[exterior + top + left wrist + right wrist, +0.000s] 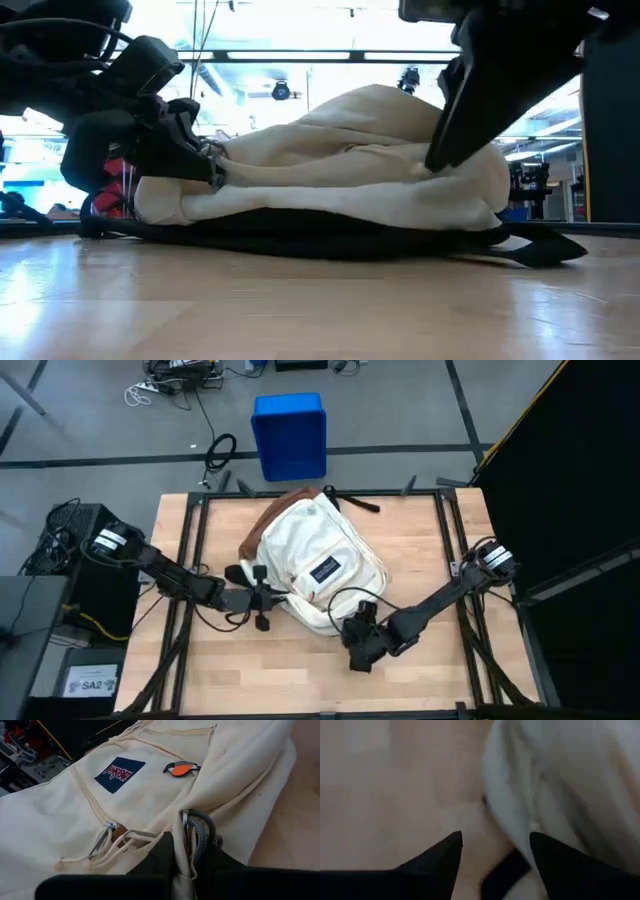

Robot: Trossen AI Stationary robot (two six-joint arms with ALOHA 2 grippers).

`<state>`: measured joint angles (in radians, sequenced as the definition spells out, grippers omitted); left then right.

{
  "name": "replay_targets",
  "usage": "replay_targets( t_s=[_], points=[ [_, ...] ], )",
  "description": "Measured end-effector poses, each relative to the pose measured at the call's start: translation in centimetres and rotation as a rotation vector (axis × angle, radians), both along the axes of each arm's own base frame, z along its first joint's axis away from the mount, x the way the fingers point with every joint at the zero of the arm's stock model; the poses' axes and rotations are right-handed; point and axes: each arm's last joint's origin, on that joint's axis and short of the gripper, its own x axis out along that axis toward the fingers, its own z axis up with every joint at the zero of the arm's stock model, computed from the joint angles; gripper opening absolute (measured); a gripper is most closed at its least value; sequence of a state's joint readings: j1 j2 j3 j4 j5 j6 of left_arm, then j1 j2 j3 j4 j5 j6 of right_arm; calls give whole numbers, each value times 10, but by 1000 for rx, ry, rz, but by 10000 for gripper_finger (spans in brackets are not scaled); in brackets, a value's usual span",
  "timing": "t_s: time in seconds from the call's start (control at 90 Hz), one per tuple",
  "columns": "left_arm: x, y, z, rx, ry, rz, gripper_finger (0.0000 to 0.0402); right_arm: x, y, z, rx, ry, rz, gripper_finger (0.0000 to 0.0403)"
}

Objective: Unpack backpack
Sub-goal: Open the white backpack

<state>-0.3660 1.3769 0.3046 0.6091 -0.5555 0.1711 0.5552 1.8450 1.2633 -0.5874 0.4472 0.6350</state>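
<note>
The cream-white backpack (315, 575) lies flat at the table's middle, front up, with its dark logo patch (119, 774) and an orange bird pin (179, 768) showing. My left gripper (186, 851) is at the backpack's left side (262, 598), shut on a zipper pull. My right gripper (495, 840) stands open at the backpack's near right edge (358, 630), pointing down. One of its fingers (555, 860) lies along the cream fabric; whether it touches, I cannot tell. A black strap (504, 872) on the table shows between the fingers. My left gripper pinches a cream pull strip (184, 845), which hangs from a metal ring with a grey cord loop (199, 827), between its two fingers. It comes in about level from the table's left. The fabric around the pull is bunched into folds, and the backpack rests on the table.
Black frame rails (195, 530) run along the table's left and right sides. A blue bin (290, 435) stands on the floor beyond the far edge. Bare wood (280, 680) lies between the backpack and the near edge.
</note>
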Motion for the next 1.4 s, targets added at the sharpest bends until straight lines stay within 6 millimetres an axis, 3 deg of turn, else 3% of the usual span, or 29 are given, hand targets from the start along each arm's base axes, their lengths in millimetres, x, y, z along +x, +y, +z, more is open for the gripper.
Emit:
replay_targets(
  t_s=[0.556,0.878,1.056,1.278,1.4],
  points=[
    [0,0,0,-1,2,-2,16,18,-37,1,-56,-20,-117,199],
    [0,0,0,-2,1,-5,16,19,-39,0,-71,-13,-102,181],
    [1,-1,2,-11,-23,-5,17,20,-42,0,-71,-8,-108,133],
    [1,-1,3,-17,-31,-8,26,20,-44,-1,-49,24,-82,18],
    [2,-1,4,-18,-46,-7,49,20,-44,-1,-41,29,-80,8]
  ],
)
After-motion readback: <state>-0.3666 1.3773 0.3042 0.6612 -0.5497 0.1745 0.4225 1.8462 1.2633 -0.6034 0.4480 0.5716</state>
